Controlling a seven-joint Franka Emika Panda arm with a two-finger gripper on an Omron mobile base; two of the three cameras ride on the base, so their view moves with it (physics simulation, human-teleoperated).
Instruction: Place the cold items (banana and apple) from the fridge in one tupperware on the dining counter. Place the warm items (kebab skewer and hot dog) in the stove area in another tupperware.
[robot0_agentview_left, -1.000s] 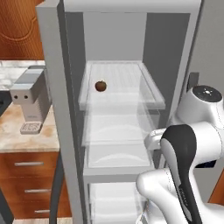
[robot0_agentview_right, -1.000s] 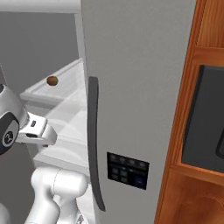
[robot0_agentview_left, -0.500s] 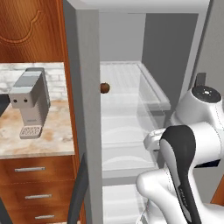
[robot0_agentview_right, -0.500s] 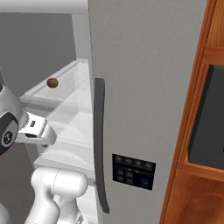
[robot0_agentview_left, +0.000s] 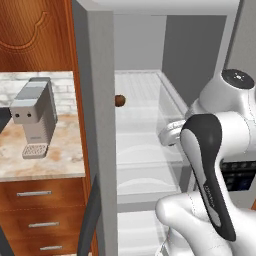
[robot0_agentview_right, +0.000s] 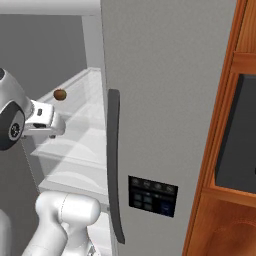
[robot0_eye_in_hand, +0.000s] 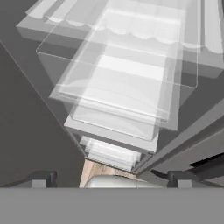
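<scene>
The fridge (robot0_agentview_left: 98, 130) stands open, with clear shelves (robot0_eye_in_hand: 118, 83) inside. A small round dark red-brown apple (robot0_agentview_left: 120, 100) sits on an upper shelf, partly hidden behind the fridge's open left door in the left base view. In the right base view the apple (robot0_agentview_right: 60, 94) lies just above and behind my white hand. My gripper (robot0_eye_in_hand: 111, 178) is open, with nothing between its dark fingertips (robot0_eye_in_hand: 43, 177), and it looks down over the lower shelves. The banana, both tupperwares, the dining counter, the kebab skewer, the hot dog and the stove area are out of view.
A grey coffee machine (robot0_agentview_left: 32, 117) stands on a marbled counter (robot0_agentview_left: 60, 155) left of the fridge, above wooden drawers (robot0_agentview_left: 35, 220). The fridge's shut right door (robot0_agentview_right: 165, 90) carries a long dark handle (robot0_agentview_right: 114, 165) and a black dispenser panel (robot0_agentview_right: 152, 195). Wooden cabinets (robot0_agentview_right: 225, 150) stand to its right.
The whole scene has slid to the right in both base views, so the base has driven. The apple has not moved on its shelf. My gripper stays open.
</scene>
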